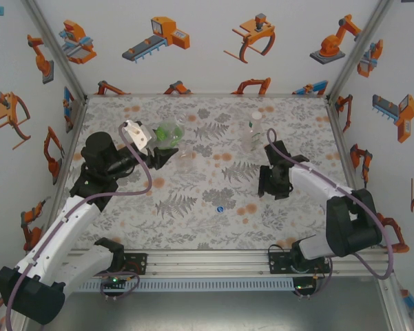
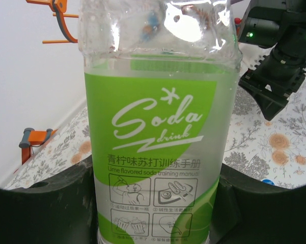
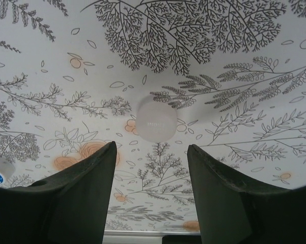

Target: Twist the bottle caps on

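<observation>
Covering the tabletop point(image 1: 207, 227) is a pale sheet printed with grey ferns and orange blossoms, edged at the near side by a metal rail point(image 1: 213, 256). White walls point(image 1: 207, 41) rise on three sides, dotted with orange drawings of robot arms.

Three bottles appear in the top view: one green bottle point(image 1: 169, 132) left of centre, one clear bottle point(image 1: 186, 160) just beside it on its near side, and a second clear bottle point(image 1: 251, 132) upright towards the right. Two loose caps can be counted. A blue cap point(image 1: 221, 207) lies alone on the near middle of the tabletop, and a white cap point(image 3: 157, 120) lies flat on the fern print in the right wrist view.

The green bottle is see-through plastic with a lime and white label point(image 2: 158, 152) reading "Soda drink", with Chinese lettering and small pictograms below. The left gripper point(image 1: 167, 146) is clenched on its body, with dark fingers point(image 2: 46, 208) pressing on either side of the label.

The right gripper point(image 3: 151, 168) is released and points down at the tabletop, its fingers apart with nothing between them. The white cap lies just beyond the gap, untouched.
</observation>
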Controlling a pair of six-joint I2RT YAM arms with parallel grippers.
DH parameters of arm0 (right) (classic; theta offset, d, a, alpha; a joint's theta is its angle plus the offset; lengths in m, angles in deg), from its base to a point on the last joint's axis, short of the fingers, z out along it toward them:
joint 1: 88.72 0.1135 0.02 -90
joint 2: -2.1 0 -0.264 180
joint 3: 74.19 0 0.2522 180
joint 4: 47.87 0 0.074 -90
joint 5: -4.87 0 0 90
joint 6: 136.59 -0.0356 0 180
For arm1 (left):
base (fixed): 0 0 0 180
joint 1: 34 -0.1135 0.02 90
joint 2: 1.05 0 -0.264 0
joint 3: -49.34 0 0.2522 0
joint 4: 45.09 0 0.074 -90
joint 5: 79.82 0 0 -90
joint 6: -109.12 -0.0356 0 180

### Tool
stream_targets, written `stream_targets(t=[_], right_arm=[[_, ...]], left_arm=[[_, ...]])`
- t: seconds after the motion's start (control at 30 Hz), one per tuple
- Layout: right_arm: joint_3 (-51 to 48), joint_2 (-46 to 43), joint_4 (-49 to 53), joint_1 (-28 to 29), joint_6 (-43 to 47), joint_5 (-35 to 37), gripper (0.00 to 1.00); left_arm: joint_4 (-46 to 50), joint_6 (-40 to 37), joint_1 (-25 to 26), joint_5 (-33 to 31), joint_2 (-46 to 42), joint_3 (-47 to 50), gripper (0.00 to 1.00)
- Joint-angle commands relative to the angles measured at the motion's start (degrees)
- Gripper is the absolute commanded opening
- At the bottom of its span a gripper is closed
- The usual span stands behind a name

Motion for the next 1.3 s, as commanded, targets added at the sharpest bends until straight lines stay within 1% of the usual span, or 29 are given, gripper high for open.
stream_targets(t=[0.0,0.2,0.43,0.73,1.07,1.2,1.27], right_arm=[[0.33,1.69,-1.69,-0.56,0.75,-0.55,0.56],[0.18,3.90,-3.07,-0.60,0.79,-0.58,0.54],[-0.28,4.62,-3.58,-0.60,1.61,2.27,0.51],[-0.32,5.85,-4.92,-0.69,1.53,1.55,0.47],[-0.79,5.58,-4.53,-0.68,1.47,1.55,0.40],[-0.68,5.72,-4.25,-0.70,1.52,1.40,0.40],[-0.45,5.85,-3.97,-0.69,1.53,1.29,0.42]], left_arm=[[-0.38,-0.27,-0.38,-0.01,-0.68,0.13,0.00],[-0.23,-0.36,-0.38,-0.01,-0.74,0.14,0.00],[-0.31,-0.36,-0.36,-0.10,-0.64,0.13,0.00],[-0.19,-0.45,-0.35,-0.36,-0.55,0.22,0.00],[-0.27,-0.41,-0.34,-0.36,-0.45,0.22,0.00],[-0.28,-0.36,-0.38,-0.36,-0.48,0.22,0.00],[-0.22,-0.36,-0.42,-0.36,-0.49,0.21,0.00]])
